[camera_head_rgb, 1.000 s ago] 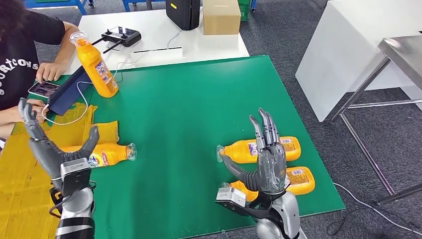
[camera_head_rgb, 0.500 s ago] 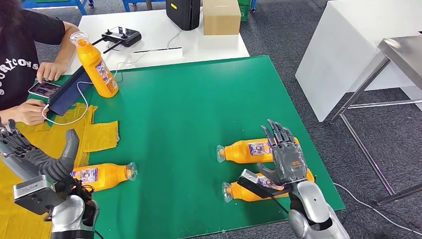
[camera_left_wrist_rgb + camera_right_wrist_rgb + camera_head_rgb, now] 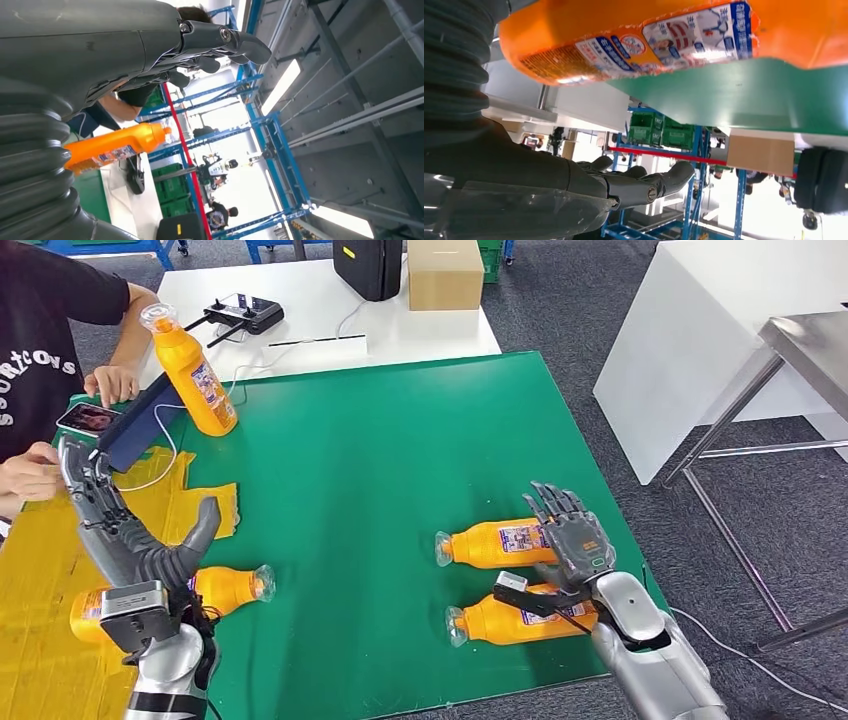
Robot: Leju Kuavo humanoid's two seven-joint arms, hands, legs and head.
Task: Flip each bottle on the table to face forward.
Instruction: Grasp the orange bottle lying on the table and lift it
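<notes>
Three orange bottles lie on their sides on the green mat (image 3: 380, 440), caps pointing toward its middle. One lies at the left (image 3: 225, 588) and two at the right, a far one (image 3: 495, 541) and a near one (image 3: 520, 622). A fourth bottle (image 3: 192, 370) stands upright at the back left and also appears in the left wrist view (image 3: 115, 149). My left hand (image 3: 130, 535) is raised over the left bottle, fingers spread, holding nothing. My right hand (image 3: 572, 545) hovers flat between the two right bottles, its thumb over the near one (image 3: 649, 30), gripping nothing.
A person (image 3: 40, 360) sits at the mat's left corner with a phone (image 3: 88, 420) and a dark tablet (image 3: 135, 425). Yellow sheets (image 3: 40, 570) cover the left edge. Behind stands a white table (image 3: 300, 310) with a controller (image 3: 243, 310), black case and cardboard box (image 3: 443, 272).
My right hand came down from an upright pose to lie low over the two right bottles. My left hand dipped to the left, then rose again above the left bottle.
</notes>
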